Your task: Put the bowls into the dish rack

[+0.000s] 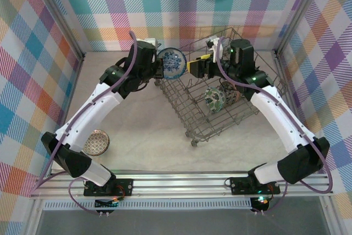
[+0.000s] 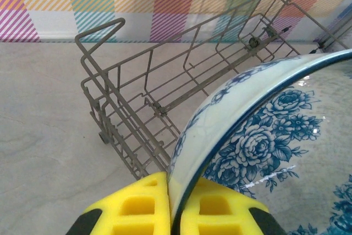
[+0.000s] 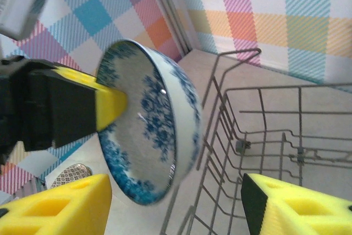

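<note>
Plaid walls boxed in a pale tabletop. The dish rack sat right of centre, turned corner-on to the arms. A green bowl stood on edge among the tines, and a reddish bowl was just beside it. One tan-patterned bowl lay on the table, well apart from the rack, near the left arm's base.

The left gripper had its jaws pinched on the rim of a blue-white bowl, one yellow pad inside and one outside. The bowl was held in the air tilted, open side mostly up, just beside the rack's outer wall at the far-left side, and did not touch the wire. The right gripper hovered over the rack facing that bowl. Its jaws were spread wide and held nothing, and in the right wrist view the bowl sat ahead of the gap.

Judged step: a handover of the blue-white bowl, or a direct drop-in by the left arm; I could not tell which.

For a handover:
- The right jaws should straddle the rim on the side away from the left pads.
- They should close fully before the left lets go.
- The bowl should stay tilted throughout.

Either way, the bowl should clear the top wire before it goes down and should slot between tines in a free row, away from the green bowl. The glazed rim looked slippery, so a shallow pinch risked a slide or a chip against the wire.
</note>
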Robot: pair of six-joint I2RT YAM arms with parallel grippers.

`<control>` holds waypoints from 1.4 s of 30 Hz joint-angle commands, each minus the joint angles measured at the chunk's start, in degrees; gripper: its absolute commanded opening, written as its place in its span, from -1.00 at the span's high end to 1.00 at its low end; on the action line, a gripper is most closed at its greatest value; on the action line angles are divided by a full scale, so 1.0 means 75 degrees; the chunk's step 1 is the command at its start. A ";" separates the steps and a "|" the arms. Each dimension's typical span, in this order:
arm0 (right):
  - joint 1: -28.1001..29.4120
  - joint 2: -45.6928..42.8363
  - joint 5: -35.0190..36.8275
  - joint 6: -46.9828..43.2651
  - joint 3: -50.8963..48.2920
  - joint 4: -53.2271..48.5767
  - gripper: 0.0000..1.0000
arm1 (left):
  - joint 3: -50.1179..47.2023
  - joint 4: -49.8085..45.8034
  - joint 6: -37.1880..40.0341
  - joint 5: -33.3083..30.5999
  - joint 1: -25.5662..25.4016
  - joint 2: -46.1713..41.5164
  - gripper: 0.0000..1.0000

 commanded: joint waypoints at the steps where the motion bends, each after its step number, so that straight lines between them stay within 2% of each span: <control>1: 0.0089 0.0011 -0.0141 0.0045 -0.0078 0.0419 -0.25 | 0.0454 0.0501 0.0268 -0.0252 -0.0240 -0.0080 1.00; 7: 0.0089 0.0095 0.1202 0.0122 -0.0141 0.0327 -0.02 | 0.0532 0.0504 0.0339 -0.0544 -0.0452 -0.0080 1.00; 9: 0.0089 0.0136 0.1384 0.0161 -0.0148 0.0330 0.03 | 0.0470 0.0550 0.0333 -0.0593 -0.0475 -0.0085 1.00; 20: 0.0091 0.0463 0.1015 0.0293 -0.0084 0.0527 0.18 | 0.0559 0.0585 0.0287 -0.0595 -0.0485 0.0131 1.00; 28: 0.0101 0.0545 0.0619 0.0240 -0.0103 0.0564 0.17 | 0.0821 0.0402 0.0290 -0.0613 -0.0483 0.0332 1.00; 32: 0.0101 0.0501 0.0741 0.0225 -0.0164 0.0541 0.18 | 0.0904 0.0297 0.0286 -0.0627 -0.0489 0.0382 1.00; 37: 0.0111 0.0473 0.0901 0.0245 -0.0181 0.0480 0.37 | 0.0954 0.0305 0.0182 -0.0533 -0.0482 0.0418 0.99; 42: 0.0107 0.0507 0.0813 0.0279 -0.0152 0.0486 0.39 | 0.0975 0.0377 0.0101 -0.0401 -0.0495 0.0457 1.00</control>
